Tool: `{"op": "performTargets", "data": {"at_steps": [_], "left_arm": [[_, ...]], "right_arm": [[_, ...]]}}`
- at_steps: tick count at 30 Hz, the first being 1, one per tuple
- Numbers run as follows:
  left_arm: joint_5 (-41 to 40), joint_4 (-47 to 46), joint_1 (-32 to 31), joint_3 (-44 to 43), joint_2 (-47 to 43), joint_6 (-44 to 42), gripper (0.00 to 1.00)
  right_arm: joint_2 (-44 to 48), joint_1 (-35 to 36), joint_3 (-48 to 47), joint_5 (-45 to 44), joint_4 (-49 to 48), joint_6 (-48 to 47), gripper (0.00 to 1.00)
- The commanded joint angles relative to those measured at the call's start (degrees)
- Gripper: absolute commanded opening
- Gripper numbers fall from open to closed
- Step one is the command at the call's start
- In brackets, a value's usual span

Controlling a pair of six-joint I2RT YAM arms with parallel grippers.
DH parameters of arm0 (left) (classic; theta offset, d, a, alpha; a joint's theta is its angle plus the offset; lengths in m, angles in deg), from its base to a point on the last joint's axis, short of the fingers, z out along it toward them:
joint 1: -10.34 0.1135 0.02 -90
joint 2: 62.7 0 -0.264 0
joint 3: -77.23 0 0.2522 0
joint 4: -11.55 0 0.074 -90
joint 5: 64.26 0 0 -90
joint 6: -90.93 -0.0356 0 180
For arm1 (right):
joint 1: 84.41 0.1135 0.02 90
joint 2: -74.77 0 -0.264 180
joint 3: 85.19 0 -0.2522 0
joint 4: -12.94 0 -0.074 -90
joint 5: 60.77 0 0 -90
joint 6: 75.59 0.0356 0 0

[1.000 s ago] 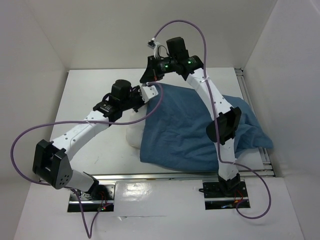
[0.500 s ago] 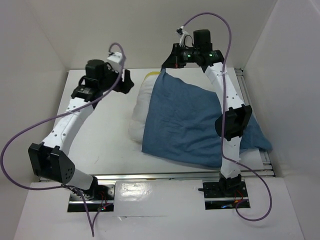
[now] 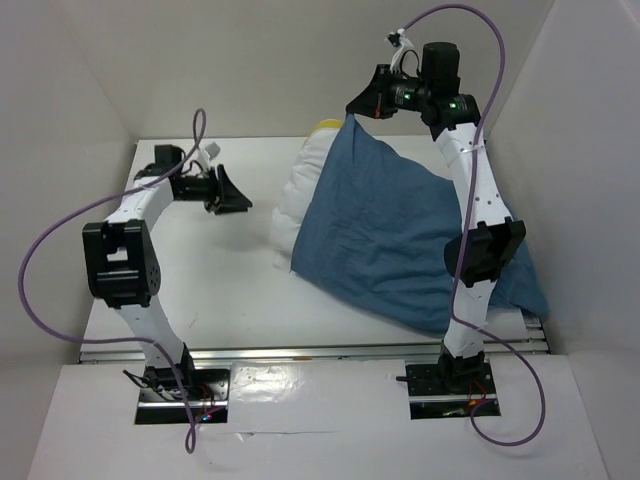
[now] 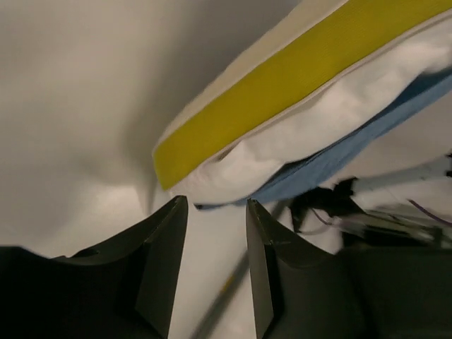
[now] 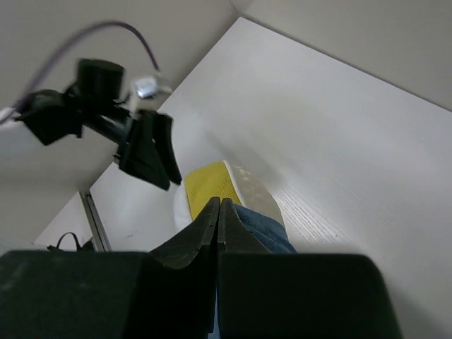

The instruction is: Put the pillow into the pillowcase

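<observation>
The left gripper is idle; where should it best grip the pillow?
Probably the bare white edge of the pillow, coming from the side of the left gripper; the pillowcase covers the rest, its raised corner pinched by the right gripper.

A white table [image 3: 200, 290] stands in a plain white booth, closed in by a back wall [image 3: 240, 70] and side walls [image 3: 45, 170]. A metal rail [image 3: 320, 352] runs along the table's near edge. A second rail [image 3: 534, 330], seemingly alike, shows at the right edge. Nearer lies a glossy white board [image 3: 320, 410].
</observation>
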Motion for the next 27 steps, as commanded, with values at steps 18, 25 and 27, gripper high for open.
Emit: {"op": "performTargets", "data": {"at_steps": [18, 25, 27], "left_arm": [[27.54, 5.36, -2.13, 10.1, 16.04, 1.95, 0.53], [25.25, 11.16, -4.42, 10.72, 17.1, -4.48, 0.53], [25.25, 12.38, -5.82, 9.94, 18.33, -5.62, 0.54]], "right_arm": [[8.77, -0.96, -2.12, -6.6, -9.82, -0.58, 0.0], [8.77, -0.96, -3.28, -7.74, -10.34, -1.11, 0.0], [8.77, -0.96, -3.28, -7.74, -10.35, -1.11, 0.0]]}}
